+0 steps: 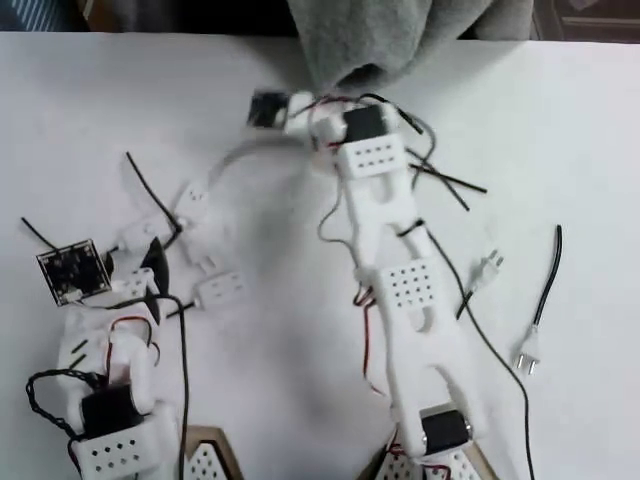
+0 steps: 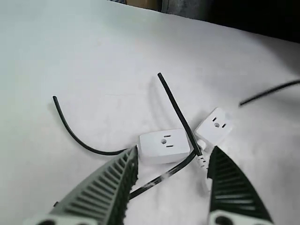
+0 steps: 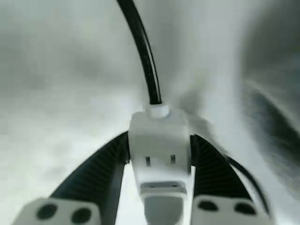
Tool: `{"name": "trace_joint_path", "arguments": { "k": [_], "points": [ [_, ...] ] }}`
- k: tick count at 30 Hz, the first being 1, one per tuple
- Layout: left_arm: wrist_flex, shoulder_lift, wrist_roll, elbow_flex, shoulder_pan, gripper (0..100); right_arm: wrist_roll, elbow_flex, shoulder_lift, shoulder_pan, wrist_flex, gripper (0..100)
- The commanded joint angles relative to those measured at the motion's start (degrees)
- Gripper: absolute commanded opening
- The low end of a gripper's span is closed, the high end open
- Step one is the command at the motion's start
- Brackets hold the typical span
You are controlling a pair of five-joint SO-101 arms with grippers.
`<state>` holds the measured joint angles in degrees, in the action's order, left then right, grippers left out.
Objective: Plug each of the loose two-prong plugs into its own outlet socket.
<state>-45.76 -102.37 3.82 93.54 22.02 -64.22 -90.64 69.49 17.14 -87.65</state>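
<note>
**White outlet block gripped on the right, left end effector open over the outlets**

White plastic fills the right end effector (image 3: 159, 140): its two dark fingers are closed against the sides of a held outlet block. The held outlet block's black cord (image 3: 140, 51) runs straight out away from the wrist. In the high view the right arm (image 1: 385, 210) stretches across the white table (image 1: 80, 100) to its far side. It ends just beside a grey cloth (image 1: 370, 40) that hangs over the table's edge.

The left end effector (image 2: 174, 154) is spread wide and has hold of nothing. On the table beyond its fingers lies a first outlet block (image 2: 164, 145), face up. A second outlet block (image 2: 214, 124) lies just beside it, turned at an angle. A straight black cord (image 2: 176, 108) runs down between the two blocks to a small plug (image 2: 201, 161), which lies close to one finger. A curved black cord (image 2: 75, 136) sweeps in toward the first outlet block from the other side.

Two more plugs lie loose on the robot's right side of the table, well apart from the outlet blocks. The outer plug (image 1: 527, 357) has a black cord leading toward the table's far side. The inner plug (image 1: 488, 266) lies near the right arm.
</note>
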Motion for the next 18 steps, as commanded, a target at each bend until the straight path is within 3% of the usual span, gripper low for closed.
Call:
{"name": "trace_joint_path", "arguments": {
  "k": [1,9,18],
  "points": [
    [0.7,-0.75,-0.44,-0.26,-0.66,24,4.22,-2.99,-0.84,-5.93,13.67,11.5],
    [0.7,-0.75,-0.53,-0.26,-0.75,24,5.63,10.73,-0.57,-10.51,29.05,11.7],
    [0.7,-0.75,-0.53,-0.26,-0.75,24,11.78,10.64,-3.3,-10.51,21.14,30.0]
  ]
}}
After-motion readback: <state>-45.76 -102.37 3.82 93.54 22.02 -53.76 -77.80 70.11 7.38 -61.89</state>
